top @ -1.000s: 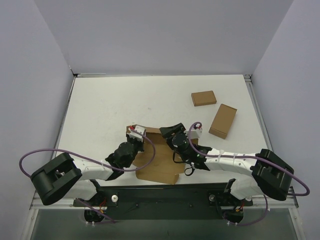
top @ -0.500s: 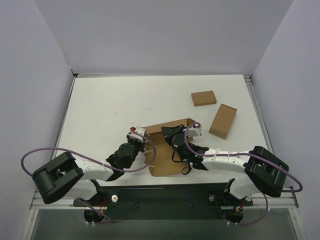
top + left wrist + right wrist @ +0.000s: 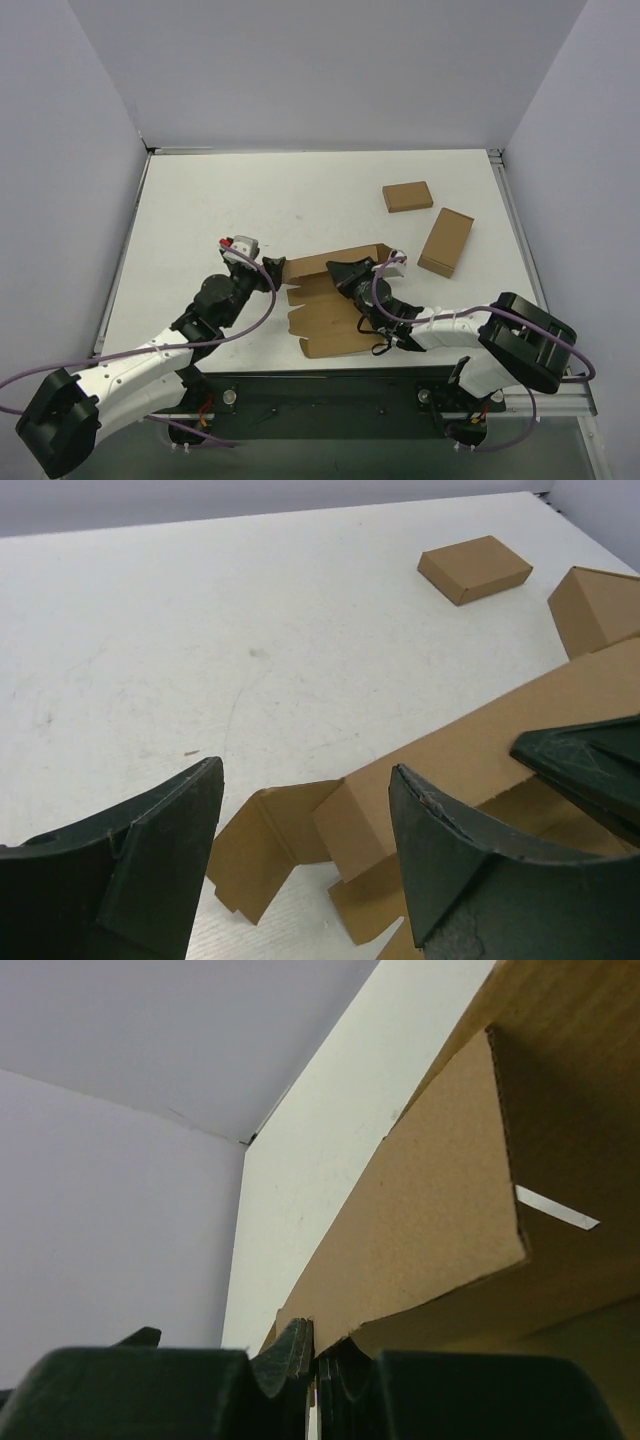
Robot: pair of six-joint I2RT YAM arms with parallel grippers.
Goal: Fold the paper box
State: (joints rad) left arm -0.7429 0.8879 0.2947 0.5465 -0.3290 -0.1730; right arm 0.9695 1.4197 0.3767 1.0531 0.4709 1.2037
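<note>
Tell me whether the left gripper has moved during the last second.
Yes. In the top view the left gripper has shifted left, farther from the far small box, and its jaws now stand open.

paper box: front-centre on table | small box: right-rear | second box: nearer, right of it

The left gripper, shut at the box a second ago, has sprung wide and pulled back to the left, clear of the cardboard, as its arm swung down toward the table's near-left corner. The right gripper, half open before, has pinched closed on the far panel. That panel was already in view between the grippers and still stands raised along the sheet's far edge.
</note>
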